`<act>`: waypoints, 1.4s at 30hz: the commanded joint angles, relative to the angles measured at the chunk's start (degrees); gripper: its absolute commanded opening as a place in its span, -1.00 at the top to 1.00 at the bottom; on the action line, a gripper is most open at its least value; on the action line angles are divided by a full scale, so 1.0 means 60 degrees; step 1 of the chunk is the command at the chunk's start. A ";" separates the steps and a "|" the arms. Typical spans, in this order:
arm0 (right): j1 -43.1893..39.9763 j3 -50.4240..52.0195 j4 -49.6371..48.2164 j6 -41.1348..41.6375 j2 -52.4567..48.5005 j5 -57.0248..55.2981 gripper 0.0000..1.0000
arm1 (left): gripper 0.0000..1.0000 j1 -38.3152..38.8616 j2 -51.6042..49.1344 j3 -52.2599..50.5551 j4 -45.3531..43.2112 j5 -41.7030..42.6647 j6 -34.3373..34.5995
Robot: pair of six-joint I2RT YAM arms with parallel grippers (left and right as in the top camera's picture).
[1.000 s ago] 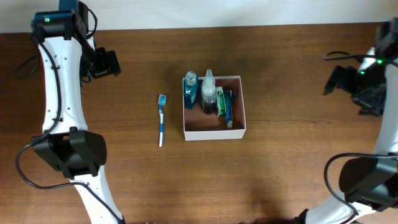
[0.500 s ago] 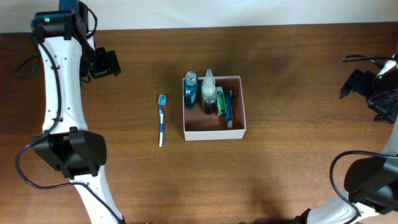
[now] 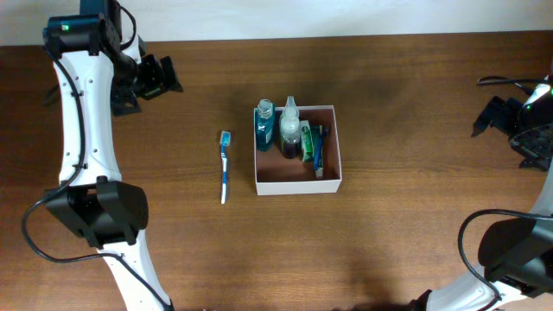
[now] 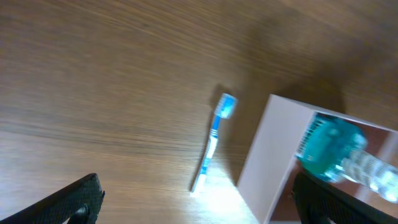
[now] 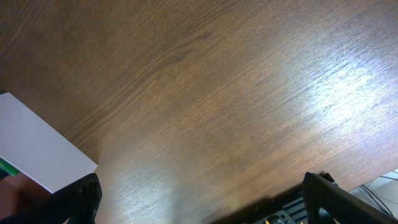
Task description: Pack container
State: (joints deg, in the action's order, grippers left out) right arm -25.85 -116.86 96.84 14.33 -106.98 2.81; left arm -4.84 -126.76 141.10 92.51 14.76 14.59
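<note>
The container [image 3: 298,184], a square white-walled box with a pinkish-brown inside, sits mid-table holding a teal bottle [image 3: 265,123], a dark bottle [image 3: 289,131] and a green-and-white packet [image 3: 308,142]. A blue-and-white toothbrush [image 3: 225,166] lies on the wood just left of it. My left gripper [image 3: 166,76] hovers open at the far left, well away from the toothbrush. In the left wrist view the toothbrush [image 4: 211,144], the container's wall [image 4: 267,155] and the teal bottle [image 4: 328,148] lie ahead of the open left gripper [image 4: 199,208]. My right gripper [image 3: 484,118] is open at the far right edge.
The right wrist view shows bare wood, one white corner of the container [image 5: 37,149] at the left, and the table's near edge [image 5: 367,177] at the lower right. Both arm bases stand along the near table edge.
The right arm drew back toward the right edge, then held still. The left gripper swung round and shifted slightly right and up. Nothing on the table has moved.
</note>
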 commanded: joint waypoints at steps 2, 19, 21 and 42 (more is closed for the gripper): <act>-0.0007 0.0058 -0.0029 -0.0066 0.0127 -0.0055 -0.98 | -0.99 -0.0033 0.0189 -0.0066 0.0055 0.0750 0.0091; -0.0007 0.0058 -0.0029 -0.0066 0.0127 -0.0055 -0.98 | -0.99 0.1596 0.0182 -0.1264 0.0015 -0.2521 -0.0022; -0.0007 0.0058 -0.0029 -0.0066 0.0127 -0.0055 -0.98 | -0.99 0.1770 0.0182 -0.1366 -0.0364 -0.2769 -0.0022; -0.0007 0.0058 -0.0029 -0.0066 0.0127 -0.0055 -0.98 | -0.99 0.2426 0.0179 -0.4014 -0.1406 -0.2178 -0.0131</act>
State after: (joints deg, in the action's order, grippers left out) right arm -25.85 -116.81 96.84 14.31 -106.98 2.81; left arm 9.89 -126.76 120.22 84.12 1.45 14.52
